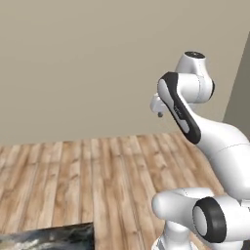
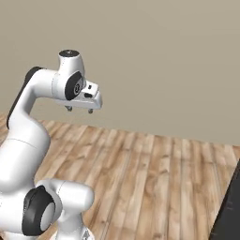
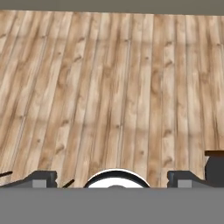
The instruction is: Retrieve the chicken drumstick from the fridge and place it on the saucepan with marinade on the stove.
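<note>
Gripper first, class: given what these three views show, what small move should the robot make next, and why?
Probably turn or drive the base to bring the fridge into view. The white two-finger gripper hangs open and empty above the bare brown wooden plank floor, facing a plain beige wall. Neither drumstick nor saucepan is visible.

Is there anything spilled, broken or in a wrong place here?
Nothing stands out. The wooden floor looks clean and unbroken, the beige wall is plain, and the gripper hangs open and empty above the floor.
</note>
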You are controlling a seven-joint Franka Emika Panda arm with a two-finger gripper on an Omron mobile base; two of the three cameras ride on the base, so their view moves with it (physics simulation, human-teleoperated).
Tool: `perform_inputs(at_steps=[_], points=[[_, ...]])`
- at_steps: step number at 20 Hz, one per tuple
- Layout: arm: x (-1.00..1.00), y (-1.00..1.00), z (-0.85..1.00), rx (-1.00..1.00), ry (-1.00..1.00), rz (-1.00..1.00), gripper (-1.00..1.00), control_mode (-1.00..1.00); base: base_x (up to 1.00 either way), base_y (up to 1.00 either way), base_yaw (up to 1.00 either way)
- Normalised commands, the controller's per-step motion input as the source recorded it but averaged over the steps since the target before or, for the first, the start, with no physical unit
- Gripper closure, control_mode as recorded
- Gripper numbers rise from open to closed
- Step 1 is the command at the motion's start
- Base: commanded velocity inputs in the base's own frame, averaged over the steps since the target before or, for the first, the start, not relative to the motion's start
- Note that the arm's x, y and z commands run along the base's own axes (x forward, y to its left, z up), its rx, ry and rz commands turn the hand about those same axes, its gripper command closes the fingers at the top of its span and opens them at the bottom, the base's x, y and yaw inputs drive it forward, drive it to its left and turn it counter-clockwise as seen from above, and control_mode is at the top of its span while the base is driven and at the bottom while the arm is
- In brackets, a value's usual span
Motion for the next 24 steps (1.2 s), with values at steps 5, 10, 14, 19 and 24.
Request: perform_inputs(at_steps=[5,10,14,19,24], points=[[0.0,0.0,0.0,0.0,0.0,0.0,-1.0,1.0,1.0,-0.02,0.01],[0.0,0.0,0.0,0.0,0.0,0.0,-1.0,1.0,0.92,0.0,-0.03],[0.0,0.0,0.0,0.0,0.0,0.0,-1.0,1.0,0.65,0.0,-0.3],[0.0,0.0,0.0,0.0,0.0,0.0,-1.0,1.0,0.44,0.25,-0.67],[0.0,0.0,0.0,0.0,0.0,0.0,-1.0,1.0,0.12,0.4,-0.85]])
